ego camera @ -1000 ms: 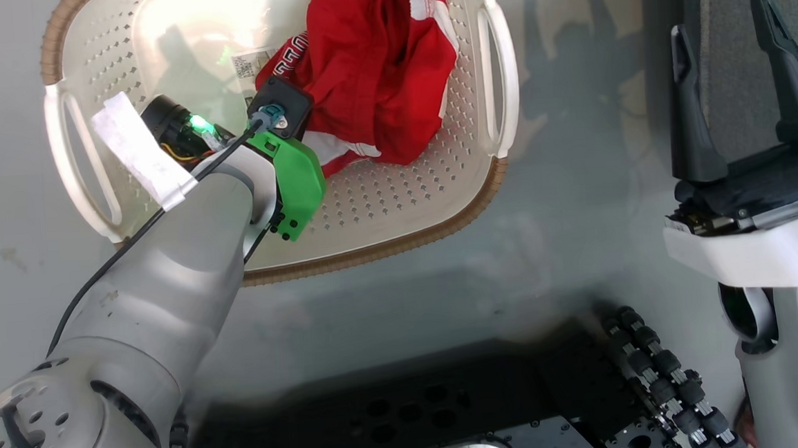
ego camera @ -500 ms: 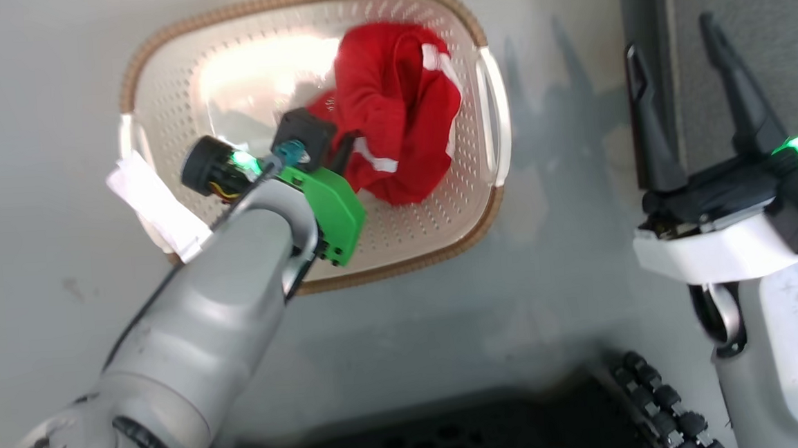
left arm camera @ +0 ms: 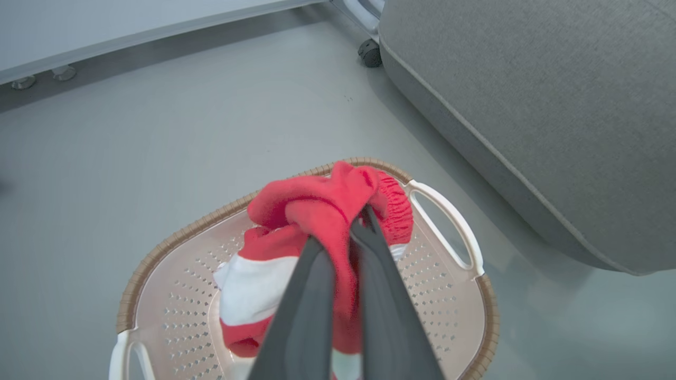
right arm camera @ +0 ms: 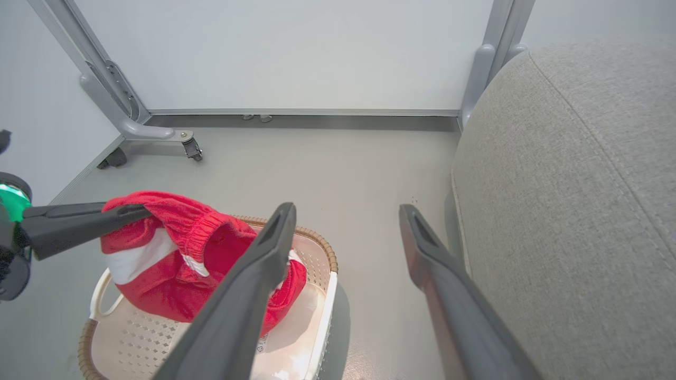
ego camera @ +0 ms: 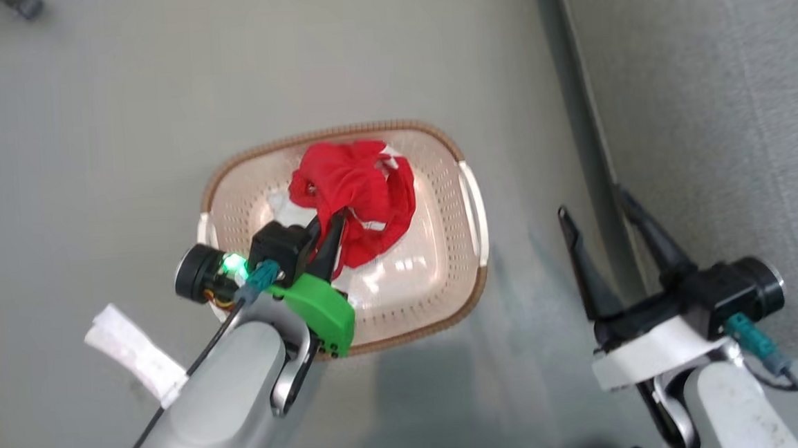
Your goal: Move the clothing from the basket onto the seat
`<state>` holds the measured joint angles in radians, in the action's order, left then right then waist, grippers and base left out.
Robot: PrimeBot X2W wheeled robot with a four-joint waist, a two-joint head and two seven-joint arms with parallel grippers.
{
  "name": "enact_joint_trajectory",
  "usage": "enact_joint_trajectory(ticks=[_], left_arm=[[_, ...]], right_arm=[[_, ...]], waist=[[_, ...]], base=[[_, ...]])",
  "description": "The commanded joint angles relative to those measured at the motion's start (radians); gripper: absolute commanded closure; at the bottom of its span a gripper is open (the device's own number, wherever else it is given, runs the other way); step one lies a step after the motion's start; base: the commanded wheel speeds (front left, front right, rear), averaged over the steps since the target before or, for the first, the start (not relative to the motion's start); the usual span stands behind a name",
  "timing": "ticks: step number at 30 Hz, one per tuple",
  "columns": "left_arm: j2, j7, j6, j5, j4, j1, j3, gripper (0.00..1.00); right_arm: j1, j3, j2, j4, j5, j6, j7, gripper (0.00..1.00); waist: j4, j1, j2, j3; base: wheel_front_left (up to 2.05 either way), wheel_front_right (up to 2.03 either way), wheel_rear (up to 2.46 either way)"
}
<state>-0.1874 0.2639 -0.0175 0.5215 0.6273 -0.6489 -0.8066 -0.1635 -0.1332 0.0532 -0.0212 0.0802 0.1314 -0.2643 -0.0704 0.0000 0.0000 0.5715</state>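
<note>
The red clothing [right arm camera: 174,264], white-striped, is pinched near its gathered waistband by the left claw [left arm camera: 343,227], whose jaws are closed tight on the fabric. The bunch is hung downward over the basket [ego camera: 365,126], long axis roughly vertical. A label [right arm camera: 262,338] on the basket bottom cannot be read. The basket is stood on the grey floor [ego camera: 88,132] beside the seat [left arm camera: 528,105]. The right claw [ego camera: 591,202] is held wide apart and empty, near the seat's edge.

Glossy grey floor [ego camera: 88,132]. White wall panel [right arm camera: 296,53] stands at the back. A grey metal frame leg [right arm camera: 113,100] slants along its left side, with a black caster [right arm camera: 193,150] under its foot. A grey upright post [right arm camera: 494,47] is at the panel's right end.
</note>
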Motion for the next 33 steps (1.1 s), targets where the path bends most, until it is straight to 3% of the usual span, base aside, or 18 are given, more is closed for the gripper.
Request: enact_joint_trajectory(ticks=[1,6,14,33], left_arm=[[-0.009,0.000,-0.005,-0.020,-0.029,0.054,0.020,1.00],[-0.020,0.000,-0.008,-0.047,-0.144,0.177,0.120,1.00],[-0.044,0.001,-0.016,-0.104,-0.274,0.292,0.184,1.00],[-0.112,-0.048,-0.055,-0.155,-0.548,0.313,0.186,1.00]], right_arm=[[0.034,-0.013,0.001,-0.017,0.007,-0.001,0.000,0.00],[0.092,-0.056,0.000,-0.056,0.019,-0.001,0.000,0.00],[0.172,-0.103,0.003,-0.077,0.030,-0.001,0.000,0.00],[0.164,-0.145,-0.001,-0.060,0.042,-0.001,0.000,0.00]], waist=[[-0.025,0.0000,0.0000,-0.255],[-0.047,0.0000,0.0000,-0.380],[-0.063,0.0000,0.0000,-0.522],[-0.062,0.0000,0.0000,-0.540]], base=[[0.00,0.00,0.00],[0.00,0.00,0.00],[0.00,0.00,0.00],[0.00,0.00,0.00]])
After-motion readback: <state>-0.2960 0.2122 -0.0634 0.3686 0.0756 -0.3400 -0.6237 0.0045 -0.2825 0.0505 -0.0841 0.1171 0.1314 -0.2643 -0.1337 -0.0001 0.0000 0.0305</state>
